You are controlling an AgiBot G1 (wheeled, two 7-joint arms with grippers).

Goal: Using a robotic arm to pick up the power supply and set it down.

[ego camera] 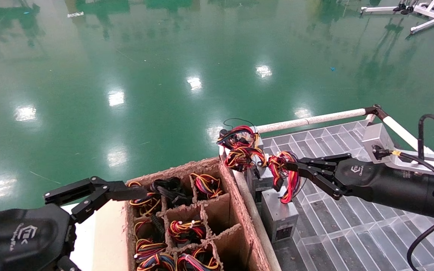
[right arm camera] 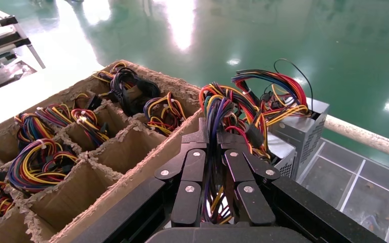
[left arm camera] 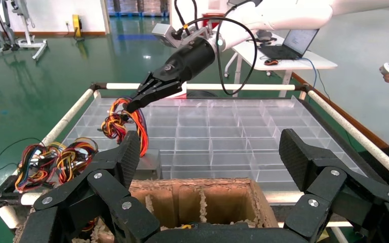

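Note:
The power supply (ego camera: 279, 215) is a small silver-grey box standing on end on the clear grid tray (ego camera: 356, 226), next to the cardboard crate. Its loose red, orange and yellow wires (ego camera: 288, 177) rise to my right gripper (ego camera: 294, 168), which is shut on them. In the right wrist view the wires (right arm camera: 223, 114) run between the closed fingers (right arm camera: 197, 152) of the right gripper (right arm camera: 210, 137). From the left wrist view, the right gripper (left arm camera: 131, 105) holds the wires (left arm camera: 124, 121) above the box (left arm camera: 151, 164). My left gripper (ego camera: 100, 188) hovers open at the crate's left side, its pads (left arm camera: 129, 157) wide apart.
A twin silver box (ego camera: 258, 181) with tied wire bundles (ego camera: 239, 147) stands just behind the power supply. The cardboard crate (ego camera: 244, 210) has dividers and wire bundles in several cells. A white rail (ego camera: 315, 120) borders the tray. Green floor lies beyond.

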